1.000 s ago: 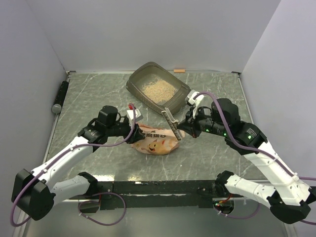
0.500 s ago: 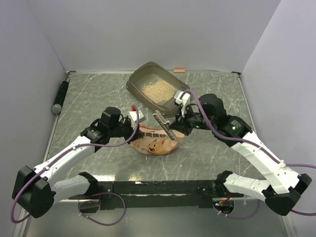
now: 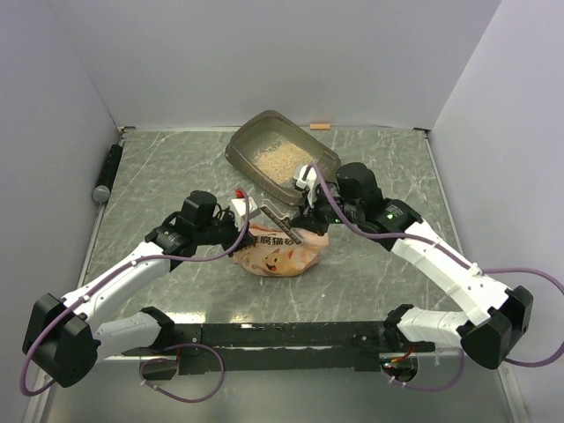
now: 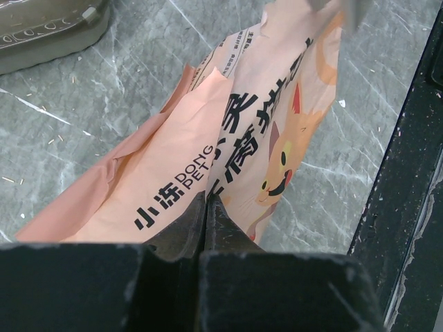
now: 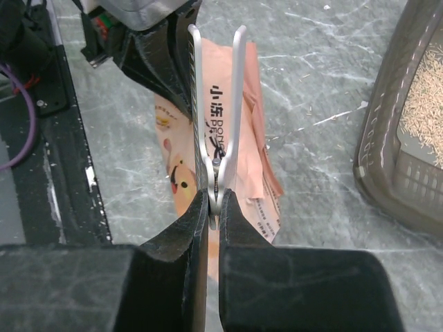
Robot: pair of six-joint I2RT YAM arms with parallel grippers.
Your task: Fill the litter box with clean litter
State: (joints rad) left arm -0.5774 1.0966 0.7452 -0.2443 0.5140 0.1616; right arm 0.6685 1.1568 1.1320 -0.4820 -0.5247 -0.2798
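In the top view the litter box [image 3: 242,145] is sitting at the upper centre of the frame, angled on the grey marbled surface [image 3: 176,167]. A patch of clean litter [image 3: 278,159] is lying on its floor. Below it, at the middle of the frame, the pink bag [image 3: 284,254] is lying near the box without touching it, its printed cartoon face turned up.

The left gripper [image 3: 250,220] is coming in from the left of the frame. Its wrist view shows the fingers [image 4: 187,232] pressing together on an edge of the bag [image 4: 208,138], so it is gripping the plastic, with a corner of the box [image 4: 48,34] showing at the upper left.

The right gripper [image 3: 304,216] is reaching in from the right of the frame and is closed on the hinged end of a metal clip [image 5: 216,169]. The clip's two long arms are standing spread apart over the bag [image 5: 252,138]. I cannot tell whether the clip is touching the bag. The box [image 5: 377,138] and its litter [image 5: 426,97] are showing at the right edge of that view.

A dark cylinder [image 3: 107,172] is lying at the far left edge of the surface.
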